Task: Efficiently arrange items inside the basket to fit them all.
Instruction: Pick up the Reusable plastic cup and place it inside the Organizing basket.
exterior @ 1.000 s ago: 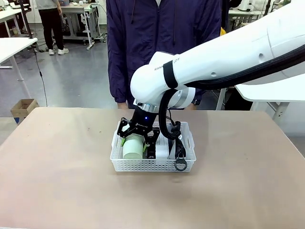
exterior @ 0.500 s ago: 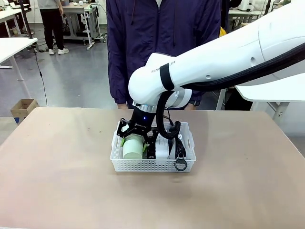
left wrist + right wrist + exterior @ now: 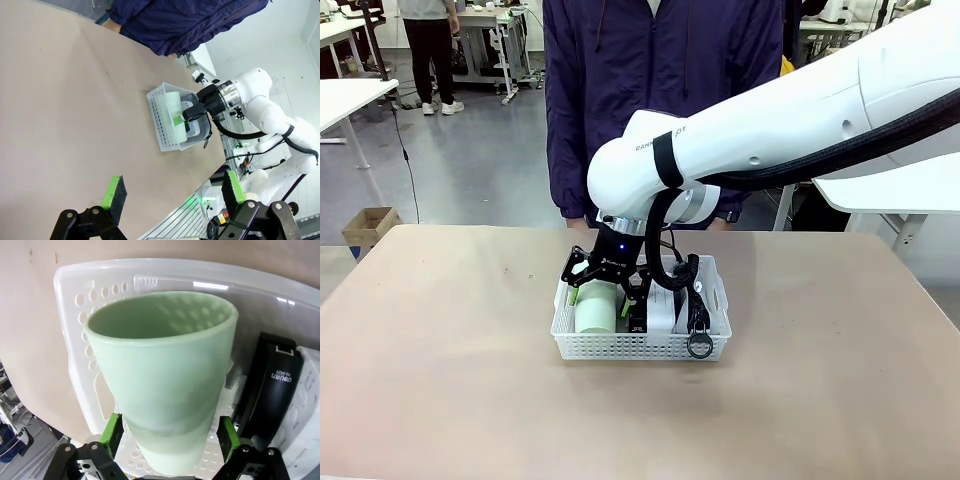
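The white lattice basket [image 3: 640, 348] stands at the table's middle. In its left part the pale green cup [image 3: 595, 308] lies on its side, and my right gripper [image 3: 603, 285] stands open astride it. In the right wrist view the green pads [image 3: 112, 432] flank the cup's [image 3: 165, 385] narrow base inside the basket [image 3: 80, 305]. Beside the cup lies the black stapler [image 3: 638, 312] [image 3: 270, 385], then the small white box [image 3: 660, 305] [image 3: 306, 407]. The pouch's black strap and ring [image 3: 698, 344] hang over the basket's near right rim. My left gripper [image 3: 173, 191] hangs open, high above the table, far from the basket [image 3: 161, 122].
A person in a dark blue jacket [image 3: 660, 80] stands at the far edge, right behind the basket. My right arm [image 3: 770, 120] spans from the picture's right over the basket. Bare brown tabletop [image 3: 440, 350] surrounds the basket on all sides.
My right gripper's fingers have spread wider and let go of the cup, which now rests in the basket. The arm has shifted slightly to the left.
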Controlling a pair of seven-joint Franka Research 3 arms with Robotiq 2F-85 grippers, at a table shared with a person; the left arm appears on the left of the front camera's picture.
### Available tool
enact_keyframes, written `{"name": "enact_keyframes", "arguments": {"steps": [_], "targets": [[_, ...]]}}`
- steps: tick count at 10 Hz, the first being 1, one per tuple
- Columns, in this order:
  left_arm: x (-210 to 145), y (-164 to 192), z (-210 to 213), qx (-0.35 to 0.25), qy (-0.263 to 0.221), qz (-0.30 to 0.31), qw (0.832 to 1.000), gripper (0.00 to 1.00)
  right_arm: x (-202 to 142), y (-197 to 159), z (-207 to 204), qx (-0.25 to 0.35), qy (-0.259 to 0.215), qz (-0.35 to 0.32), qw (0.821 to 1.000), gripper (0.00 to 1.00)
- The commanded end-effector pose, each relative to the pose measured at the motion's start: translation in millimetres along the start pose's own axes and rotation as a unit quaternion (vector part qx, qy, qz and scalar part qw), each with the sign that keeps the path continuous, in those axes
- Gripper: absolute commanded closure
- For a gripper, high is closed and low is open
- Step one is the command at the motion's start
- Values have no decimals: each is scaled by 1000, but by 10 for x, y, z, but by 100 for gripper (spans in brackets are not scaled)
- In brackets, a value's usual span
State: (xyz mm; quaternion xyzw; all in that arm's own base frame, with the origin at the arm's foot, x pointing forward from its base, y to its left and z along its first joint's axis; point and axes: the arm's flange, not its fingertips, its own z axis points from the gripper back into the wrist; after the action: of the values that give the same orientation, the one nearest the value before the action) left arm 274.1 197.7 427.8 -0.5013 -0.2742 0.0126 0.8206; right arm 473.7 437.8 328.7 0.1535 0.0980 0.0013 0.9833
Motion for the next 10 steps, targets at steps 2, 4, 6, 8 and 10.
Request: {"name": "enact_keyframes", "arguments": {"steps": [2,4,6,8,10], "targets": [[6,-14,-8,-10,-9,-10,1000,0,-52,-7,128,5,-12,-3,1000,0],[6,-14,-8,-10,-9,-10,1000,0,-170,-106,392,35,-5,14,999,0],[6,-14,-8,-10,-9,-10,1000,0,-394,-471,933,96,9,24,995,0],[6,-14,-8,-10,-9,-10,1000,0,-663,-1011,1350,167,23,54,984,0],[6,-14,-8,-10,-9,-10,1000,0,-1017,-1868,1778,260,17,72,963,0]]}}
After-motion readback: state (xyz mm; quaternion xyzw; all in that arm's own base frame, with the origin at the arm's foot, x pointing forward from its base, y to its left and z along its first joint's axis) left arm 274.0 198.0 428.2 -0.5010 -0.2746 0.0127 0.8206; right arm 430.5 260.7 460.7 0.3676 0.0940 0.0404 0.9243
